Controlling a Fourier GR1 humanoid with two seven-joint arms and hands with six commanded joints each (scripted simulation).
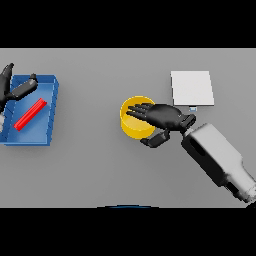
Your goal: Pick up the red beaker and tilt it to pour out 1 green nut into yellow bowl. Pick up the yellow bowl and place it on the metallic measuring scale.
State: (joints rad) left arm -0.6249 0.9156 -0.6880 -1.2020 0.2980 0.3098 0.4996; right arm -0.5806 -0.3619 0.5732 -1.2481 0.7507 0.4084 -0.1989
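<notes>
2 robot hands: you have the right robot hand (pixel 162 117) over the yellow bowl (pixel 134 120) and the left robot hand (pixel 12 87) idle at the far left, above the blue tray (pixel 50 107).
Right robot hand state: fingers reach across the bowl's rim and the thumb curls below its right side; whether they are clamped on the wall yet, you cannot tell from this view.
Left robot hand state: partly cut off by the edge; you cannot tell its fingers.
Yellow bowl: it sits on the worktop (pixel 100 170), left of the metallic measuring scale (pixel 192 87) and well apart from it. Its inside is half hidden; no green nut shows.
Red beaker: the only red thing is a long red object (pixel 30 114) lying in the blue tray.
Step in hand: likely grasping the bowl for the scale.
Risk 1: a thin rim pinch may let the bowl tilt or slip when you lift, spilling any nut.
Risk 2: closing off-centre may shove the bowl left across the worktop.
Risk 3: setting it near the scale's edge may leave it overhanging.
</notes>
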